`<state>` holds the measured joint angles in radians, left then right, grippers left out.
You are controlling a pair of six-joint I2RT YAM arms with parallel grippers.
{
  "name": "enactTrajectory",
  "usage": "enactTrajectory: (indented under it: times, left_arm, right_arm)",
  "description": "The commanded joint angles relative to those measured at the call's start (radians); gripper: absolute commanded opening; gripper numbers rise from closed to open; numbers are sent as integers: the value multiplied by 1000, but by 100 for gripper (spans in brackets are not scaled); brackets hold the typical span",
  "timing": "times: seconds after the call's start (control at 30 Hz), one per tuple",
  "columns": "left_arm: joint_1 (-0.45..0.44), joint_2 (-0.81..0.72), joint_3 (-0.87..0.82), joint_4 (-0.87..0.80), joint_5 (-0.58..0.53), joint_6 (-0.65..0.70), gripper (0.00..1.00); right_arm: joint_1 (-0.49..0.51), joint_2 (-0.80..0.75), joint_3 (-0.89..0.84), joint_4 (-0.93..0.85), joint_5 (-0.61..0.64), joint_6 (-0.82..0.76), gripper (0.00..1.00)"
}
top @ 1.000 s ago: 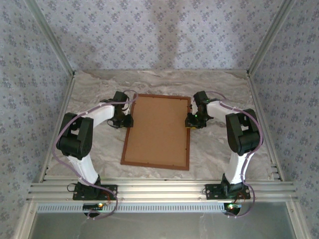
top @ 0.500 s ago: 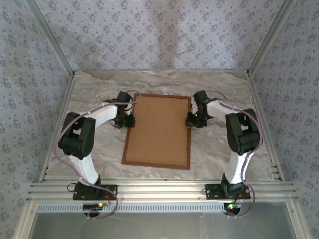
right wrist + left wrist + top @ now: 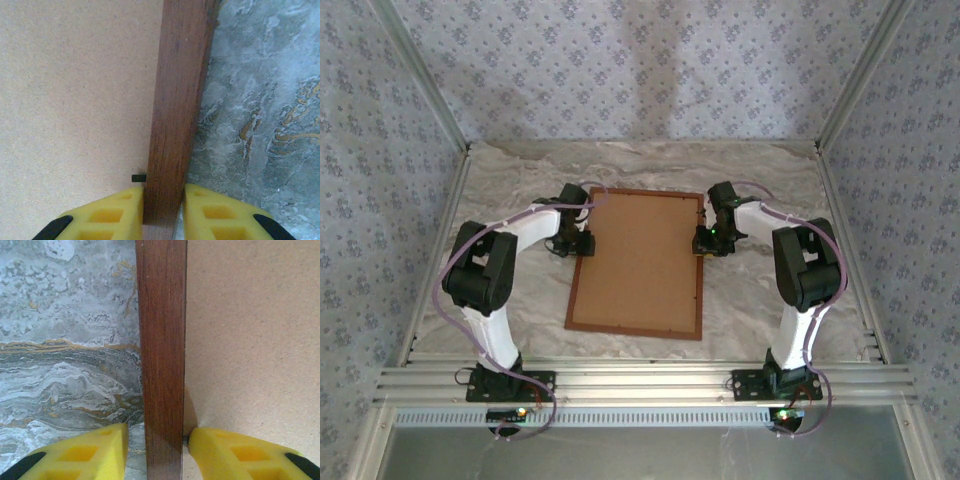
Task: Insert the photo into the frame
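The frame (image 3: 632,331) lies face down mid-counter (image 3: 760,290), the backing board (image 3: 640,260) seated inside it. The photo is likely beneath, so little seems left. The left claw (image 3: 159,432) straddles the left rail, released; the right claw (image 3: 162,192) clenches the right rail.

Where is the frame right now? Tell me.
In the top view the frame lies flat between the left gripper at its left rail and the right gripper at its right.
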<state>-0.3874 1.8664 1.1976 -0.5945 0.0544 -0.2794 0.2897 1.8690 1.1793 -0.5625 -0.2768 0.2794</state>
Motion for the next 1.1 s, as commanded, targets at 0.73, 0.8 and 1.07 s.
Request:
enactTrajectory:
  times: [0.73,0.8,1.07]
  left_arm:
    - [9,-387,-303,-75,63,-95,40]
    - [6,-407,-323,-78,80,-105,37]
    - [-9,-398,-348,-130,115,-115,32]
  right_arm:
    - [17,44,2,6,-16,-26,25]
    - [17,44,0,6,-16,-26,25]
    - [17,43,-4,7,-15,-26,25]
